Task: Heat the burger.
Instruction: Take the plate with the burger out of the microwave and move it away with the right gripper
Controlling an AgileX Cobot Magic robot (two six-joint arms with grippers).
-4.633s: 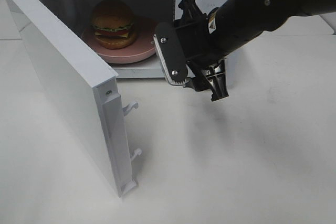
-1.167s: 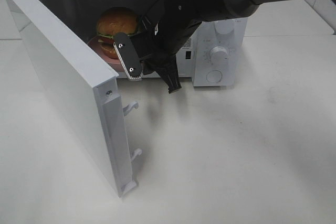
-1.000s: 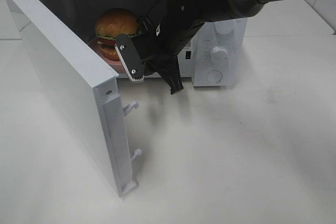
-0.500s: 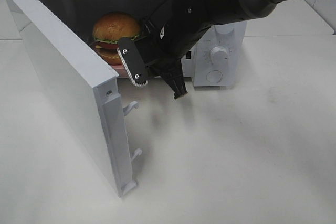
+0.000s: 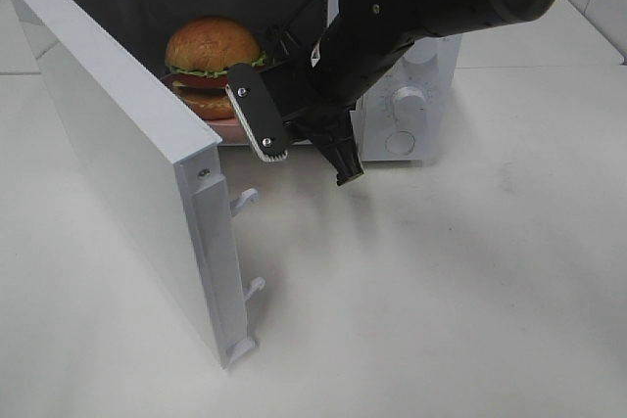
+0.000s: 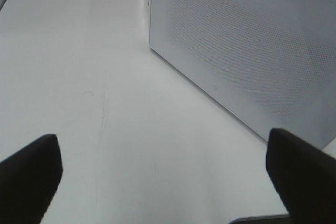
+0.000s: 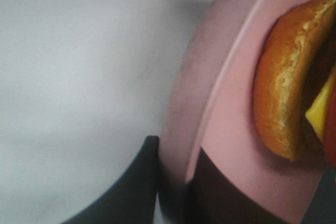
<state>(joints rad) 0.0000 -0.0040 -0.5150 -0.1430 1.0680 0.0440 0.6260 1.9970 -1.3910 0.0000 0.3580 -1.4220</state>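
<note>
At the microwave (image 5: 411, 95) mouth, my right gripper (image 7: 176, 187) pinches the plate (image 7: 231, 129) rim under the burger (image 5: 211, 61); my left gripper (image 6: 165, 174) hangs wide open.

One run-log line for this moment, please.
right gripper: shut on pink plate rim | burger: on pink plate, in microwave | door: open | left gripper: open

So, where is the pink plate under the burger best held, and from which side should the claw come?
Grip the pink plate by its rim, on the edge facing the open front of the microwave, coming from the front. The rim is bare there, the burger fills the middle, and walls close the other sides. The right claw pinches that rim.
</note>
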